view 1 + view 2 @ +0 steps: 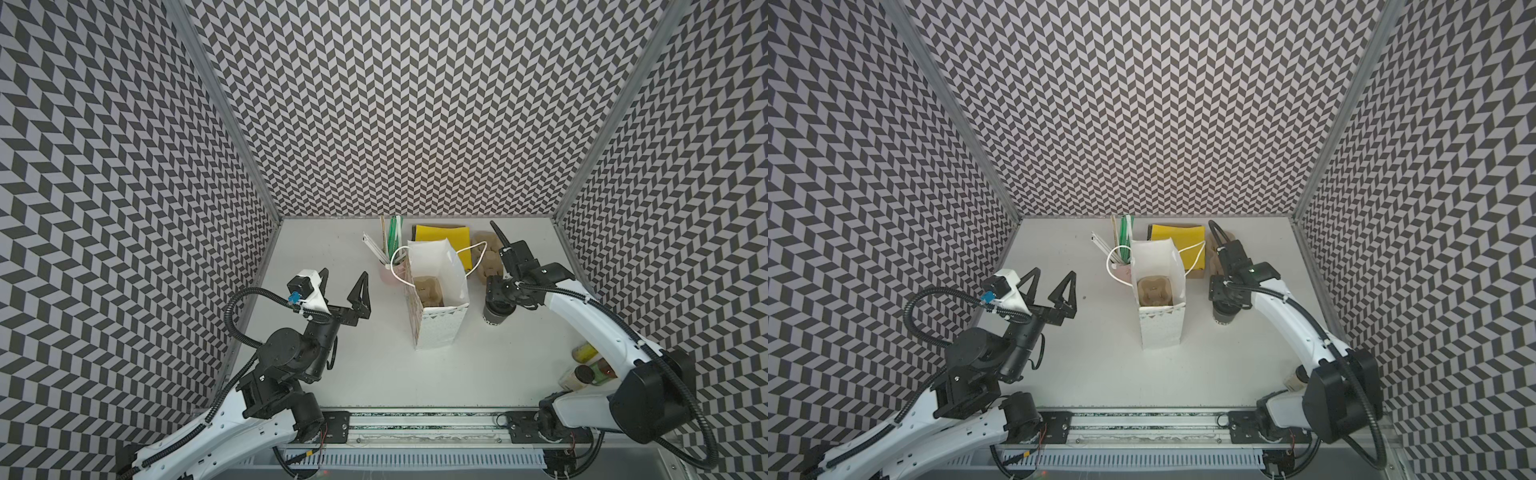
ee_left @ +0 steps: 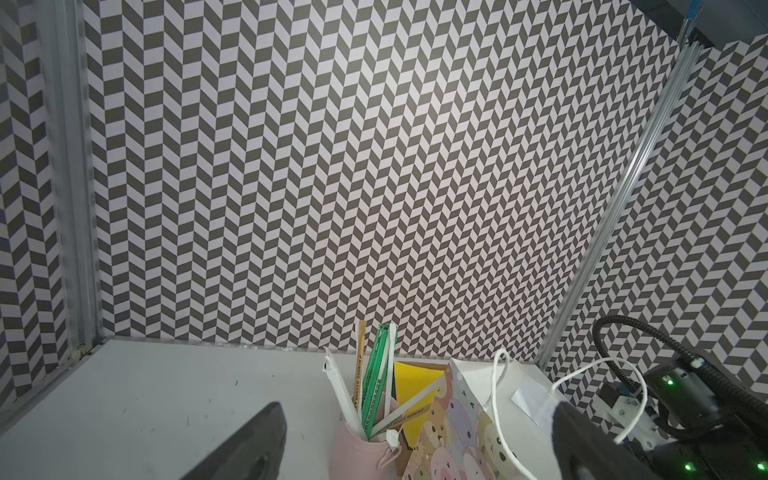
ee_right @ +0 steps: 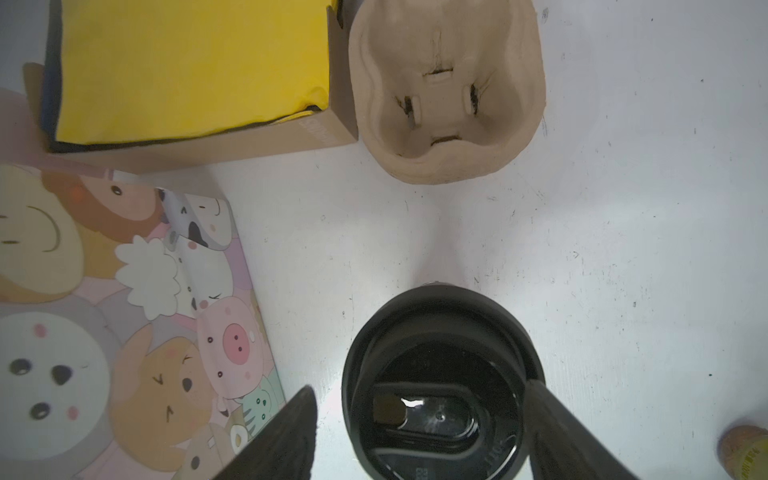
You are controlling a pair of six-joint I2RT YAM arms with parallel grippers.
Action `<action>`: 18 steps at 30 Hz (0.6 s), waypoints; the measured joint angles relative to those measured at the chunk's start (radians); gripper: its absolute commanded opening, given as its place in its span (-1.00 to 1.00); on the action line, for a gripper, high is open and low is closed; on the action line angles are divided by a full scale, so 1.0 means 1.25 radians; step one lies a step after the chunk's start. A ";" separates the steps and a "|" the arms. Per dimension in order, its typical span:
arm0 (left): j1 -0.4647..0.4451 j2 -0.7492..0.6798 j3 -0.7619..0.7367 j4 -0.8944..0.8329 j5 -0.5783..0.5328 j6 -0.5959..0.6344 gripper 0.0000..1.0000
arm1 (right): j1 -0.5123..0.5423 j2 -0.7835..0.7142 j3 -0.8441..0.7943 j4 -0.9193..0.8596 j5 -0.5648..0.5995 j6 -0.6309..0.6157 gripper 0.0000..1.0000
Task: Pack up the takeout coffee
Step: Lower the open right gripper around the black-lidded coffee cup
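Both pairs of jaws apart | left gripper [image 1: 345, 272]: hovers near left, spread wide, empty | takeout coffee [image 1: 493, 321]: stands upright on table [image 1: 374, 374], just right of paper bag [image 1: 436, 328] | right gripper [image 3: 419, 388]: straddles lid [image 3: 436, 357] from above, one jaw at rim, gap beside other | far: spare cup carrier [image 3: 446, 91], yellow-topped box [image 1: 440, 237]

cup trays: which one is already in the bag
The pulp tray down inside the white bag; the other tray sits on the table beside the yellow-topped box.
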 measured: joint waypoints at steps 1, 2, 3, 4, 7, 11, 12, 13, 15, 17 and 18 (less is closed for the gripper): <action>0.000 0.000 0.000 0.000 0.000 0.001 1.00 | -0.001 0.000 0.000 0.001 0.002 0.000 0.53; -0.001 0.000 0.000 0.000 -0.001 0.002 1.00 | -0.002 0.000 0.000 0.002 0.004 0.000 0.53; -0.001 0.000 0.000 0.000 -0.001 0.003 1.00 | -0.003 0.000 -0.001 0.003 0.006 0.000 0.54; -0.002 0.000 0.000 0.000 -0.001 0.003 1.00 | -0.003 0.000 -0.005 0.005 0.007 0.000 0.55; -0.002 0.002 0.000 0.000 -0.001 0.003 1.00 | -0.004 0.000 -0.013 0.006 0.011 0.000 0.58; -0.002 0.003 0.000 0.000 -0.003 0.005 1.00 | -0.003 0.000 -0.014 0.007 0.011 0.000 0.59; -0.002 0.003 0.000 0.000 -0.003 0.005 1.00 | -0.004 0.000 -0.015 0.008 0.013 0.000 0.59; -0.002 0.003 0.000 0.000 -0.003 0.005 1.00 | -0.003 0.000 -0.017 0.012 0.013 0.000 0.58; -0.002 0.003 0.000 0.000 -0.003 0.005 1.00 | -0.003 -0.001 -0.027 0.019 0.013 -0.001 0.55; -0.002 0.003 0.000 0.000 -0.004 0.005 1.00 | -0.003 -0.001 -0.038 0.019 0.014 -0.002 0.52; -0.002 0.003 0.000 0.000 -0.004 0.005 1.00 | -0.003 -0.001 -0.041 0.020 0.015 -0.002 0.50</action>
